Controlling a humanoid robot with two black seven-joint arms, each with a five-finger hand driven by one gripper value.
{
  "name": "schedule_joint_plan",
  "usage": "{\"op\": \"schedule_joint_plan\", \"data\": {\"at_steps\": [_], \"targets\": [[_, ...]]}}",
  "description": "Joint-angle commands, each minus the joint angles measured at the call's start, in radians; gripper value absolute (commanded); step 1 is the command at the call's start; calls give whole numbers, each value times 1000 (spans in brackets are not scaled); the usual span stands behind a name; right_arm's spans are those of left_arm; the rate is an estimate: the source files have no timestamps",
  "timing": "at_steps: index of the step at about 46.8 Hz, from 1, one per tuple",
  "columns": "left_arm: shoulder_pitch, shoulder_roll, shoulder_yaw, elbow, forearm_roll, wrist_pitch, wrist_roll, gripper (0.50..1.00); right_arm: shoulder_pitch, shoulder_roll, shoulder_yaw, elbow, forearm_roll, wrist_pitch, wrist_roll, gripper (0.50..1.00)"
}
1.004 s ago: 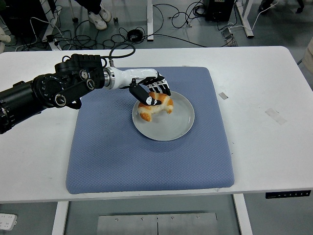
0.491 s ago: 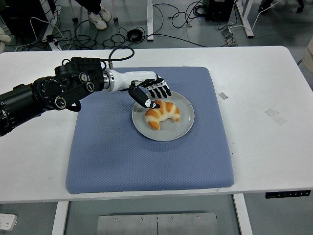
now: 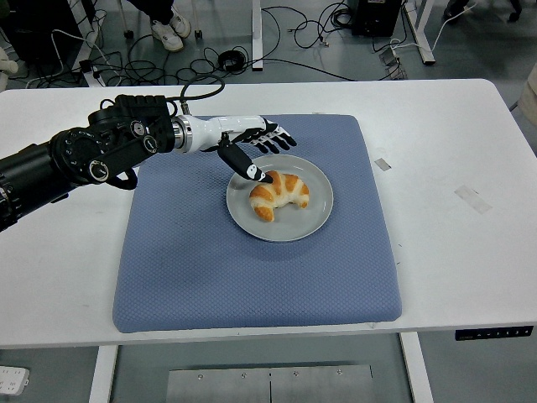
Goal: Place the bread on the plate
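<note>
1. The white surface carries a blue mat; no brand, label or readable writing shows anywhere on them.
2. The bread, a croissant, lies on the grey plate, inside the rim, near the plate's middle.
3. The left hand hovers at the plate's far-left edge, fingers spread and holding nothing; its thumb tip seems to touch or nearly touch the croissant, though this angle leaves that unclear.
4. Risk, as I judge it: if the thumb drags on withdrawal, it could nudge the croissant off or shift the plate.
5. Cables cross the floor beyond.
</note>
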Motion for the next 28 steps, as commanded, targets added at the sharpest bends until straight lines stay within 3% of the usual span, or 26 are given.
{"op": "schedule_joint_plan", "data": {"at_steps": [1, 17, 28], "targets": [[-2, 6, 0, 0, -9, 0, 0, 890, 0, 0, 2, 1, 0, 0, 1, 1000], [-3, 45, -14, 11, -93, -2, 0, 945, 0, 0, 2, 1, 0, 0, 1, 1000], [0, 66, -76, 17, -232, 1, 0, 951, 2, 0, 2, 1, 0, 0, -1, 1000]]}}
